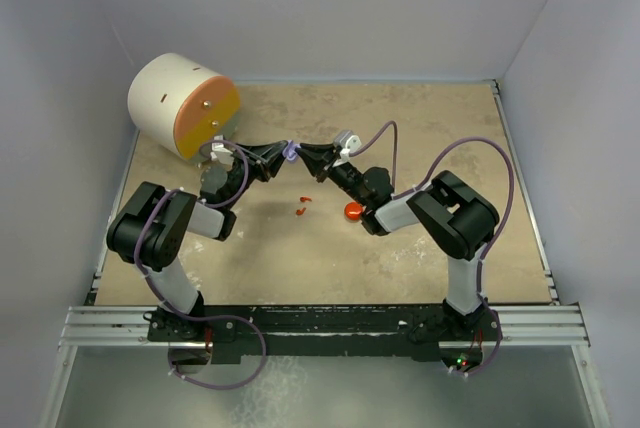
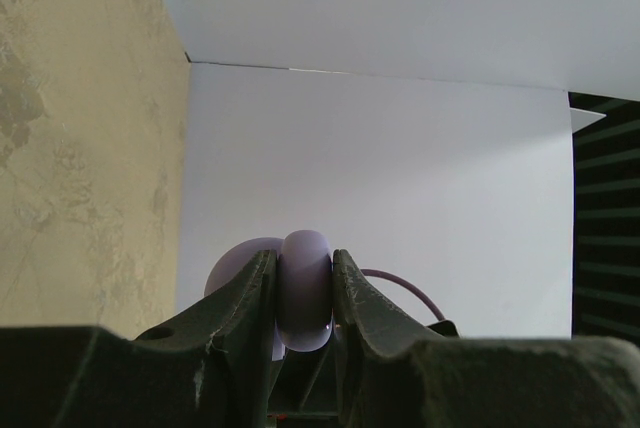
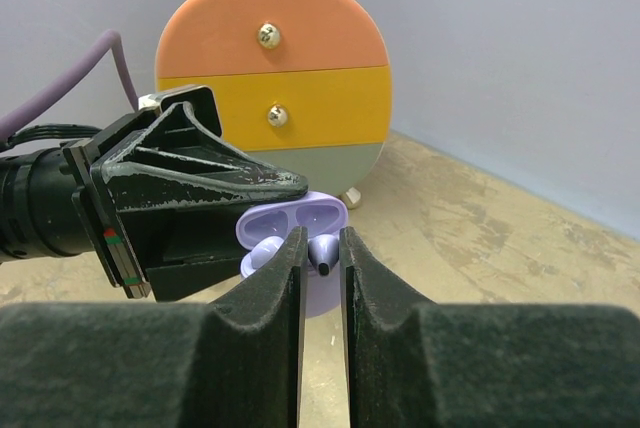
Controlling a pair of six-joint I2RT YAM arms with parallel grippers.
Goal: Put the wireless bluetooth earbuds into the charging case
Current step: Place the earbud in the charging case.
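My left gripper [image 2: 305, 293] is shut on the lavender charging case [image 2: 305, 288], holding it above the table. Seen in the right wrist view, the case [image 3: 300, 220] stands open with its lid up. One grey-lavender earbud [image 3: 262, 248] sits in its left socket. My right gripper [image 3: 322, 244] is opening around a second grey-lavender earbud [image 3: 326, 253] at the case's right socket with its stem toward the camera. From above, both grippers meet at the case [image 1: 290, 153] over the middle back of the table. Two tiny red earbuds [image 1: 302, 205] lie on the table below them.
A red-orange round case [image 1: 353, 212] lies on the table beside the right arm. A round drawer unit [image 1: 183, 106] with orange and yellow fronts stands at the back left, just behind the left gripper. White walls close in the table on three sides.
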